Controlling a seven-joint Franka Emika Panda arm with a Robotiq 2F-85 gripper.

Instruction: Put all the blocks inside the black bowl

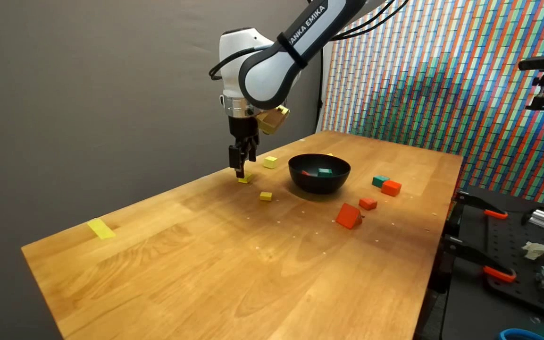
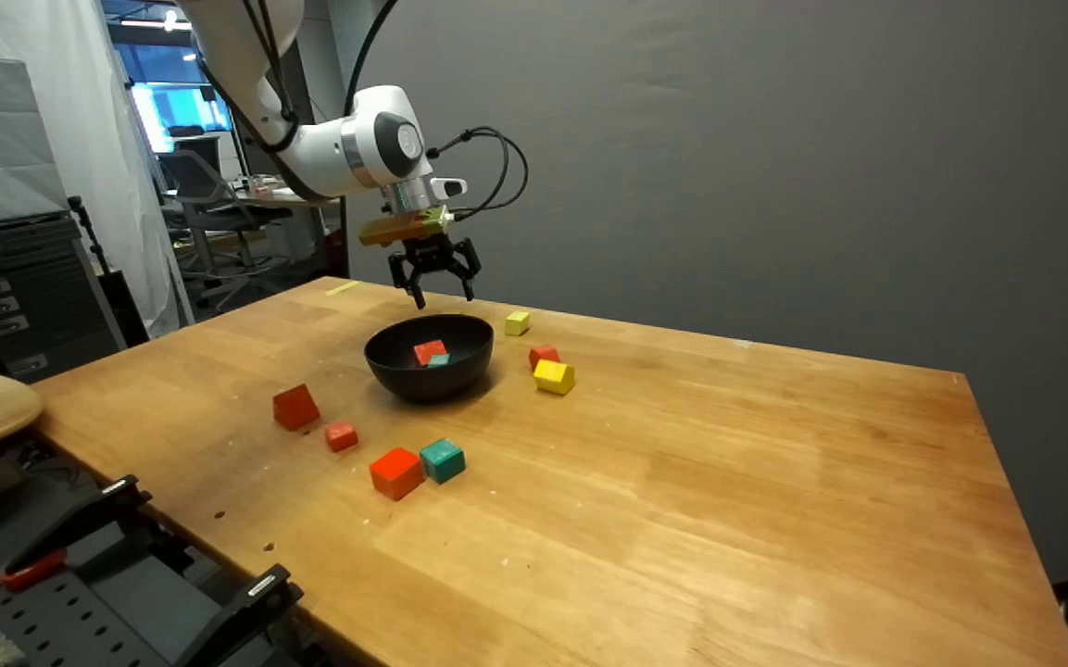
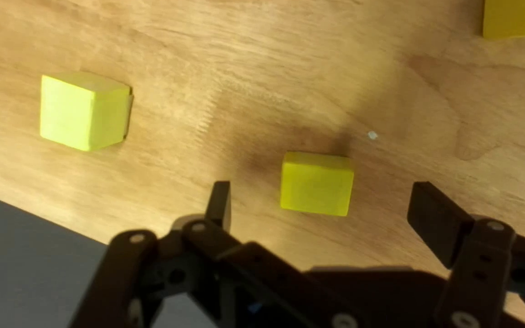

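Note:
My gripper [image 3: 322, 193] stands open in the wrist view, its fingers apart on either side of a yellow block [image 3: 317, 187] and touching nothing I can see. A second yellow block [image 3: 75, 111] lies off to the left there, and another yellow one [image 3: 515, 18] is cut by the top right corner. The black bowl [image 2: 422, 384] holds a red block [image 2: 426, 351] and a green block [image 2: 438, 360]. On the table are a large red block [image 1: 349, 216], a small red one [image 1: 368, 203], an orange-red one [image 1: 391, 188] beside a green one [image 1: 380, 181], plus a red block [image 2: 544, 356] touching or near a yellow one [image 2: 554, 377].
A flat yellow strip [image 1: 101, 228] lies by the table's edge. Beneath the gripper, that edge runs near the grey backdrop [image 1: 111, 94]. Black clamps with orange-red grips [image 1: 496, 215] and a dark cart stand along the opposite side of the wooden table [image 1: 234, 274].

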